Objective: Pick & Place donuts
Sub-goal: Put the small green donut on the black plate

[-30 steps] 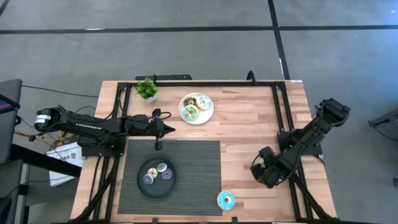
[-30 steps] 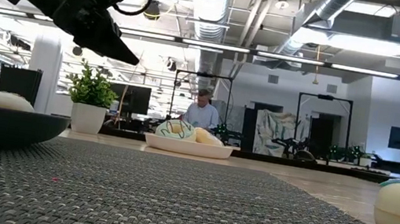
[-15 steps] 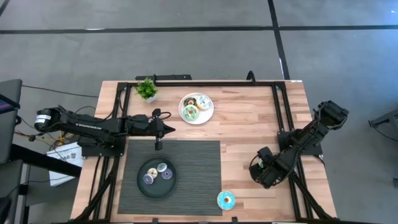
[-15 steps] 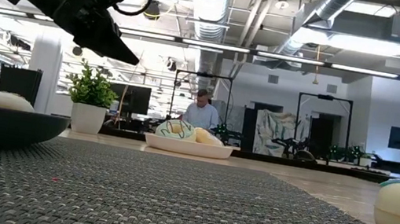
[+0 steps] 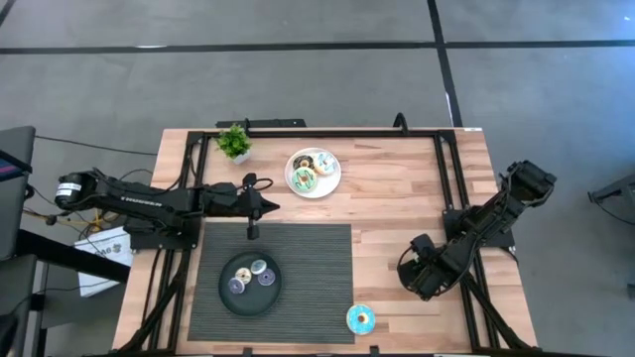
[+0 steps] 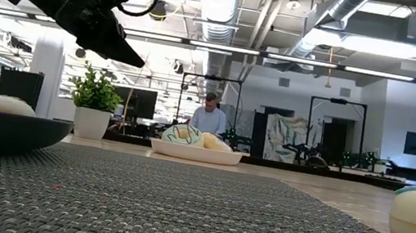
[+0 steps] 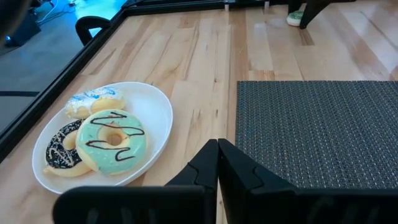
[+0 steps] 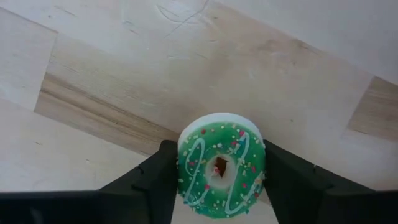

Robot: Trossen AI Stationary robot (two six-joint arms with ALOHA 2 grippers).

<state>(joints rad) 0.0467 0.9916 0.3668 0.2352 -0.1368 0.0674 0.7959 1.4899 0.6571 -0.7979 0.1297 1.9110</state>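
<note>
Wooden tabletop under R arm: right gripper clamps green sprinkled donut above bare wood. Left gripper pinched closed, empty, hovers near white plate w/ three donuts. Risk: donut slips if grip loosens during transfer.

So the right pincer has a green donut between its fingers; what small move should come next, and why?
Probably carry it toward the dark plate. The right pincer grips the green donut above bare wood, while four donuts already lie on that plate. The left pincer, shut, waits near the white plate.
</note>
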